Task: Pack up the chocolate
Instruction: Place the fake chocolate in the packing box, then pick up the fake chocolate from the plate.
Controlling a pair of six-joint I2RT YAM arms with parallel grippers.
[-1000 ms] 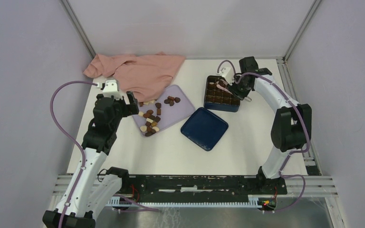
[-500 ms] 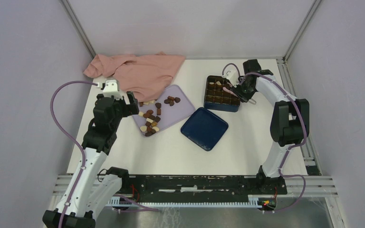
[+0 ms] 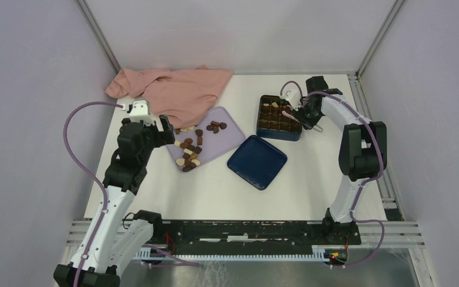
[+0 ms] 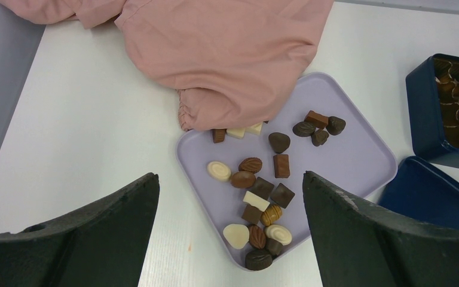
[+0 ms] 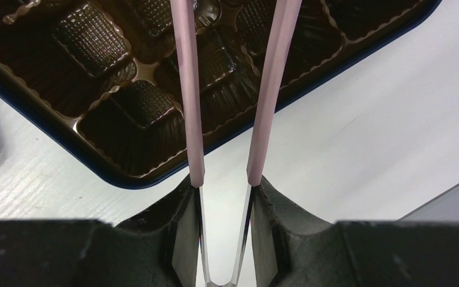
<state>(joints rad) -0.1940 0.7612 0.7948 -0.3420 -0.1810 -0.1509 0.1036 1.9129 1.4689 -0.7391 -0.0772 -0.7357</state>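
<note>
L gripper (image 4: 229, 174) hangs wide open, nothing in it, by the left edge of the lilac tray (image 4: 358, 161). Most chocolate (image 4: 262, 187) lies loose on that tray, a few pcs touching the hem of the pink cloth (image 4: 227, 54); some sit in cells of the blue box (image 3: 278, 134). R gripper (image 5: 225, 191) is clamped on tweezers (image 5: 189, 89), aimed over the box. Tweezer tips out of view, can't tell if they hold anything.

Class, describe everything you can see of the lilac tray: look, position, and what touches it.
The lilac tray is flat, roughly square with rounded corners, plastic-looking, with a low rim. It lies flat on the white table, turned diagonally. The pink cloth drapes over its far-left edge. Loose chocolates, dark, brown and cream, lie scattered on it, mostly toward its left side. The dark blue lid lies close beside its near-right edge.
</note>
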